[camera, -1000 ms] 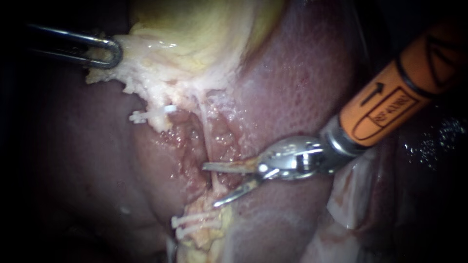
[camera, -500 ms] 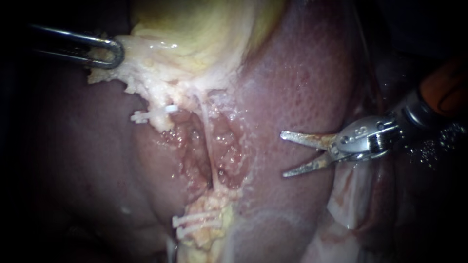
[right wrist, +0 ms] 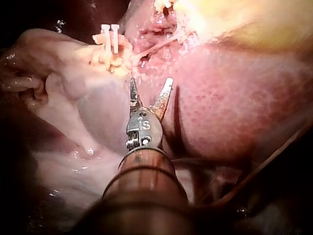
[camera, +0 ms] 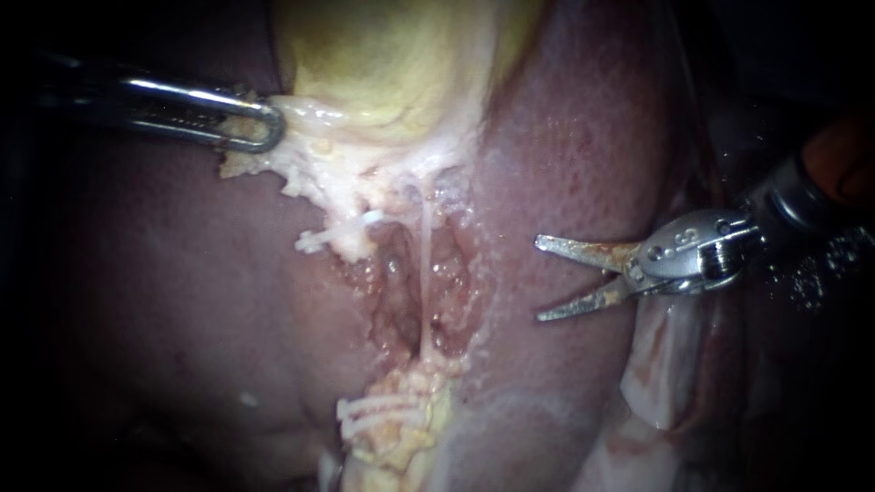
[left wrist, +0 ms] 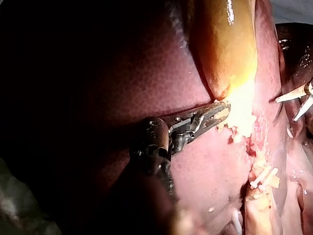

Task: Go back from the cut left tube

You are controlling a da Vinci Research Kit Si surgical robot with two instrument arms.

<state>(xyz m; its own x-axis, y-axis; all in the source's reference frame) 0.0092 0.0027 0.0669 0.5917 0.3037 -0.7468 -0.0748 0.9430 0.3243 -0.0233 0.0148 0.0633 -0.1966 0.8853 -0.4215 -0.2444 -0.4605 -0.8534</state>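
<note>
**Right instrument hanging spread, apart from the cut left tube**

The right instrument (camera: 539, 279) is hanging over the liver (camera: 583, 137). Its two narrow, rust-stained blades are standing wide apart and gripping nothing. Whether the blades are touching the liver surface cannot be told.

The cut left tube (camera: 351, 232) is lying ahead of those tips, well apart from them, in two pieces. Its upper end is carrying one white clip (camera: 314, 241) and is sitting just under the left instrument's jaws. Its lower end is carrying a pair of clips (camera: 374, 412) and is lying ahead of the lower blade, further off. A thin strand (camera: 425, 264) is stretching unbroken across the raw hollow, nearer to the spread blades than either cut end.

The left instrument (camera: 272, 128) is pinching the pale tissue (camera: 301, 173) at the lower edge of the gallbladder (camera: 401, 64), with its jaws pressing together on it. In the left wrist view those jaws (left wrist: 222, 110) are biting the same pale fringe just under the yellow gallbladder. The right instrument's blades (left wrist: 285, 110) are showing far ahead, beyond the fringe.

In the right wrist view the pair of clips (right wrist: 110, 36) is standing ahead of the spread blades (right wrist: 151, 81) and off to one side. The strand (right wrist: 151, 49) is crossing straight ahead of the tips.
</note>
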